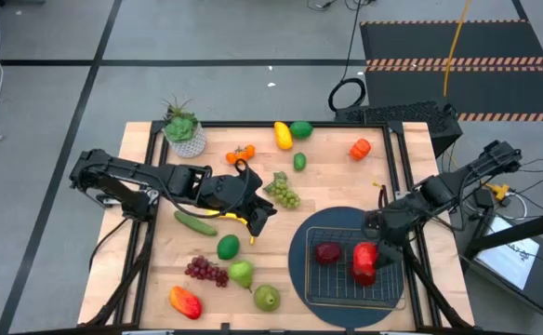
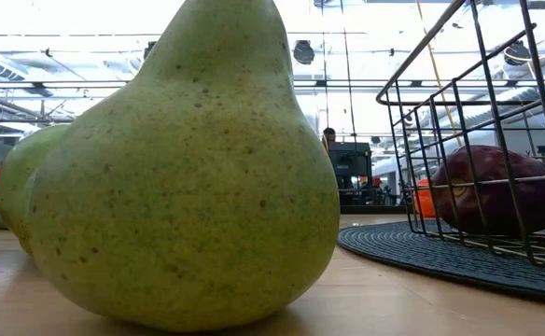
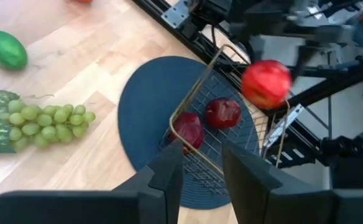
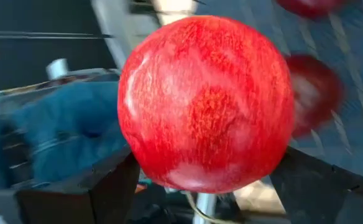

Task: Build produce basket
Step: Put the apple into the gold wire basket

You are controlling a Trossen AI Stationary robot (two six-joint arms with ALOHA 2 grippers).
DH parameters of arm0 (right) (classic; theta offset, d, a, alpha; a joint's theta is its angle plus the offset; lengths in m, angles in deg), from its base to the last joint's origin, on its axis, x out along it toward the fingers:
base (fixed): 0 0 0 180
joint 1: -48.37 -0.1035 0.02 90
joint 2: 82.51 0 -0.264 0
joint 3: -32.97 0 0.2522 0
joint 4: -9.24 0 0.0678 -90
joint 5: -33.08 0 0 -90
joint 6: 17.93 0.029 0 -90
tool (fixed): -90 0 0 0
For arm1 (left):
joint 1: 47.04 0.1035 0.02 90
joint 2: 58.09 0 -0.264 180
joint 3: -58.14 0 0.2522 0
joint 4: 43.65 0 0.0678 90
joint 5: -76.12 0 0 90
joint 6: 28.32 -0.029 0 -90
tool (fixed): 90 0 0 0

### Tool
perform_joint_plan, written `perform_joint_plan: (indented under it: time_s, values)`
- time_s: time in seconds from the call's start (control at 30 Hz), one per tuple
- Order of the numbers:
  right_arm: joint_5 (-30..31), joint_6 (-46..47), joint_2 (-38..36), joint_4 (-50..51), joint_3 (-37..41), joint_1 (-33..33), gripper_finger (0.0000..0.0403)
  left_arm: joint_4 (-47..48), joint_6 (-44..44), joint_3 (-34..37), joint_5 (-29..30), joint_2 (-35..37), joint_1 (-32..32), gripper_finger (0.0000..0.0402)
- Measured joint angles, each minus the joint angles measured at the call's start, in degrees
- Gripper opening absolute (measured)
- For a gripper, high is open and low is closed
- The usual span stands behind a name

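Observation:
The wire basket [image 1: 320,285] stands on a round dark blue mat [image 1: 298,251] at the near right. A dark red apple [image 1: 327,251] lies in it; the left wrist view shows two dark red fruits [image 3: 188,127] there. My right gripper [image 1: 372,253] is over the basket, shut on a bright red apple [image 1: 364,262]. My left gripper [image 1: 256,210] stands mid-table beside the green grapes [image 1: 284,193], slightly open, nothing between its fingers [image 3: 169,177]. Something yellow [image 1: 235,217] shows under its wrist. Loose produce lies on the table. My right gripper pinches the bright red apple between its two fingers [image 4: 82,186], one on each of the apple's opposite sides [image 4: 132,149]. The fingers slant down from the table's right side. The apple [image 3: 265,84] is held over the basket.
Cucumber [image 1: 195,222], lime [image 1: 228,247], purple grapes [image 1: 206,270] and two pears [image 1: 242,274] lie near left; one pear [image 2: 179,168] fills the low view. A potted plant [image 1: 183,130] stands far left. More produce [image 1: 283,136] lies along the far edge.

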Motion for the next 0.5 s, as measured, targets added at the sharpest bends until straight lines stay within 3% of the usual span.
perform_joint_plan:
  time_s: [0.23,0.5]
  values:
    - [-0.2,6.5,0.0,9.83,0.0,0.0,0.0318,-0.06,-0.99,0.0,-0.04,0.0,-0.63,0.0106]
    - [-2.25,9.69,0.15,14.06,0.0,0.0,0.0325,-0.14,-2.43,0.0,-0.18,0.0,-1.91,0.0106]
